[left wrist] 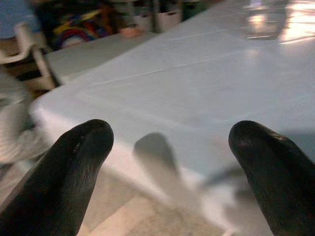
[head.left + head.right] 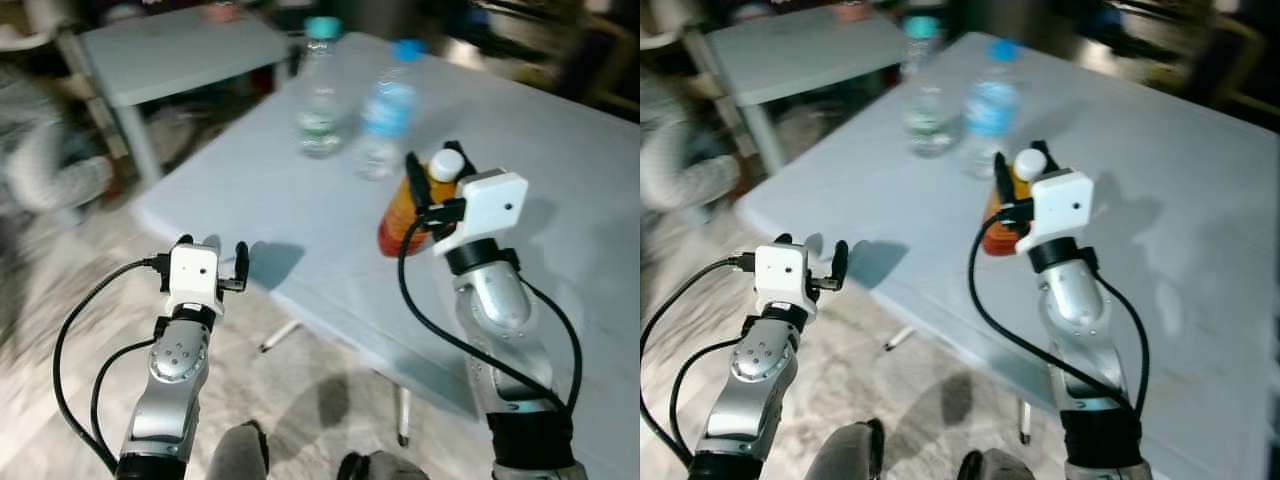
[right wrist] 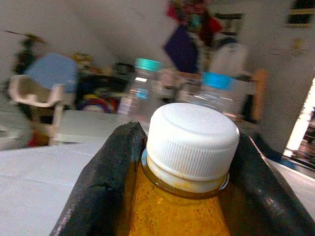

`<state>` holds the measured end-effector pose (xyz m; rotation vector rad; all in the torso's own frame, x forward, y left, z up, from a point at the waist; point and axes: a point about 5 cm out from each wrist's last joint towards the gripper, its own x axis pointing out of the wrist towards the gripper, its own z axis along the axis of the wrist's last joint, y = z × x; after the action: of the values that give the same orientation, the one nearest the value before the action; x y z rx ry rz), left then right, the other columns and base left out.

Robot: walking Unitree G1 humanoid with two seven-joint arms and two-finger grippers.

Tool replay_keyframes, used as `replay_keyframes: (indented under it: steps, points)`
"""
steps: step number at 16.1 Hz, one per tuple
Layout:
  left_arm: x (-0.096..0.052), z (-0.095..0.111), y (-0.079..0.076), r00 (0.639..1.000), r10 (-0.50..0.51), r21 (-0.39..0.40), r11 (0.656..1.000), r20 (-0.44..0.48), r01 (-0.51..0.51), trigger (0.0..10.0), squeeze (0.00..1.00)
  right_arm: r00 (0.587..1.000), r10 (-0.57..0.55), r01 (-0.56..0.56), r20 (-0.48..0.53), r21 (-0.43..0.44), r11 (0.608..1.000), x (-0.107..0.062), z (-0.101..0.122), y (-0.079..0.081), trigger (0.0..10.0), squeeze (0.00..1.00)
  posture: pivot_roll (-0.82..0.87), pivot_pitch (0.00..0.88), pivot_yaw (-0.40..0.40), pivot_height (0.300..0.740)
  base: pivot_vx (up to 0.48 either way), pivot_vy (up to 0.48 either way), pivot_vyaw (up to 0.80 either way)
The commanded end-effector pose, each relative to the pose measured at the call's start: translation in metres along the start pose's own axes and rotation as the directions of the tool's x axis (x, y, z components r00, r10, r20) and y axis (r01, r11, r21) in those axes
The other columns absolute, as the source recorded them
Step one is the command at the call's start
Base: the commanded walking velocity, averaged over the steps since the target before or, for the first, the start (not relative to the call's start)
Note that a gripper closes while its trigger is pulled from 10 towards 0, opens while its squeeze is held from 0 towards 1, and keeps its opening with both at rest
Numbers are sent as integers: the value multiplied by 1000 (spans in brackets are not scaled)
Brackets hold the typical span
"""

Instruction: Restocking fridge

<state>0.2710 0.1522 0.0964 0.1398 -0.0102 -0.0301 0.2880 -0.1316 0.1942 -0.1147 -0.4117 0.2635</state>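
An orange juice bottle (image 2: pixel 403 212) with a white cap (image 3: pixel 193 139) is held up over the pale table (image 2: pixel 560 190), near its front edge. My right gripper (image 2: pixel 436 168) is shut on its neck, one black finger (image 3: pixel 104 183) on each side just below the cap. Two clear water bottles stand farther back: one with a teal cap (image 2: pixel 320 95) and one with a blue cap (image 2: pixel 387 110). My left gripper (image 2: pixel 211 256) is open and holds nothing. It hangs off the table's near left corner, above the floor, with its fingers (image 1: pixel 74 167) wide apart.
A smaller grey table (image 2: pixel 180 50) stands at the back left, with a blurred grey shape (image 2: pixel 45 165) on the floor beside it. The table's legs (image 2: pixel 402 415) come down close to my feet (image 2: pixel 240 455). Tiled floor lies to the left.
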Motion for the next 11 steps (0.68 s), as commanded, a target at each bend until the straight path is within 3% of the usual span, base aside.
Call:
replay_keyframes:
  steps: [1,5,10,11]
  points:
    - [3,3,6,1000,23,23,999,17,-23,10000,0,999,31,-30,-43,31,999,-3,-7,5,10000,0,76,53,-22,740,0,266,794]
    - [4,2,9,999,39,23,999,25,-40,10000,0,997,69,-67,-41,47,997,-3,-8,5,10000,0,79,54,-29,740,0,0,792]
    - [2,0,8,999,43,21,999,21,-43,10000,0,994,95,-92,-45,68,993,-4,-10,10,10000,0,82,53,-25,740,0,439,794]
    - [3,0,9,999,44,22,999,23,-45,10000,0,994,97,-94,-43,68,993,-4,-10,10,10000,0,81,53,-23,740,0,-371,794]
